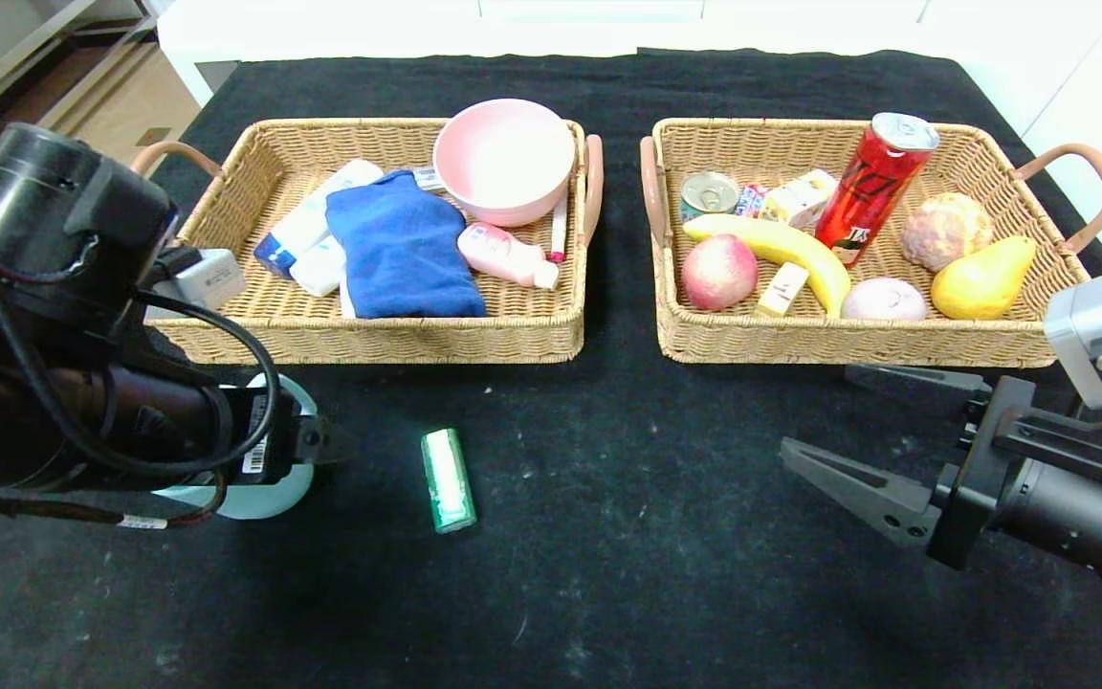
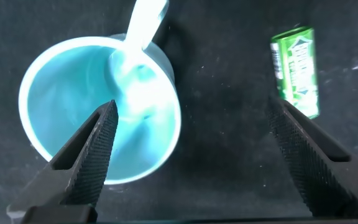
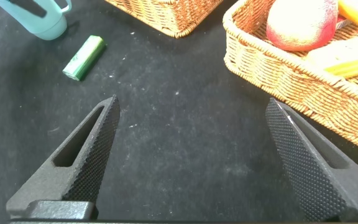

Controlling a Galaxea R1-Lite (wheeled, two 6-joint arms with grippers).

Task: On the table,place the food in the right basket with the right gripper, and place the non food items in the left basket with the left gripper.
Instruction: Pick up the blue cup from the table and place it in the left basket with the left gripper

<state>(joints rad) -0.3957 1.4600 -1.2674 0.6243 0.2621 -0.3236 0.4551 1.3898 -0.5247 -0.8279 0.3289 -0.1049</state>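
The left gripper (image 2: 191,155) hangs released over the teal cup (image 2: 101,112) left of the green pack (image 1: 447,478), while the right gripper (image 1: 871,435) idles released near the right basket (image 1: 857,340)

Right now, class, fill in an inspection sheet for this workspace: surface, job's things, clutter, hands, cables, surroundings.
Surface: black cloth table, pale specks.
Job's things: left basket holds non-food, right basket holds food; light blue cup and green pack lie outside both.
Clutter: nothing seen.
Hands: left hand open above the cup; right hand open, empty, before the right basket.
Cables: black cable looped on the left arm.
Surroundings: white counter behind.
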